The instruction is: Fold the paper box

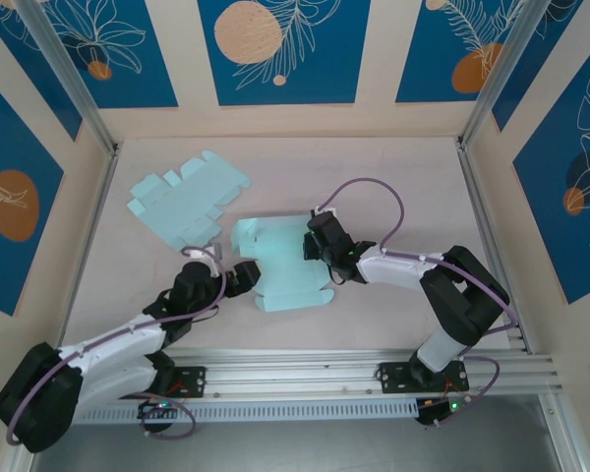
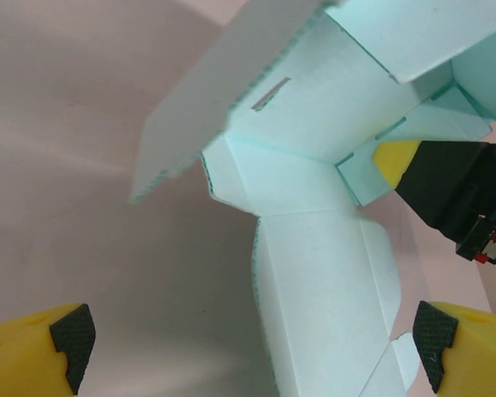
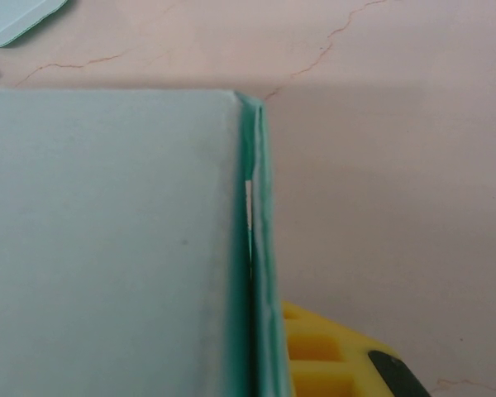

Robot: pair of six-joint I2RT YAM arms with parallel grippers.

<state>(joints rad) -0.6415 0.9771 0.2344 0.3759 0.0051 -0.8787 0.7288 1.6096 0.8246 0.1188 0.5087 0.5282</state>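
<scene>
- Two turquoise paper pieces lie on the pale beige worktop (image 1: 393, 177). The partly folded pale turquoise paper box (image 1: 280, 270) is near the middle. A flat, unfolded turquoise paper blank (image 1: 187, 202) lies further back and to the left, well apart from the right arm.
- At the box's left edge sits the left gripper (image 1: 246, 278), its jaws spread wide.
- In the left wrist view its two yellow fingers (image 2: 66, 343) with black pads stand at either side of the frame. A flat panel of the box lies between them and appears to touch neither.
- Ahead of that open gripper the box rises off the worktop, with one broad flap lifted and tilted and short side walls standing beyond it.
- The right gripper (image 1: 320, 246) is over the box's right rear part, jaws drawn together on an upright side wall.
- Its wrist view shows the doubled edge of that wall running straight down the frame, just beside one yellow finger (image 3: 322, 356); the other finger is hidden behind the paper.
- From the left wrist view, the right gripper's yellow-tipped black finger meets the box at its far corner — against the standing wall there.
</scene>
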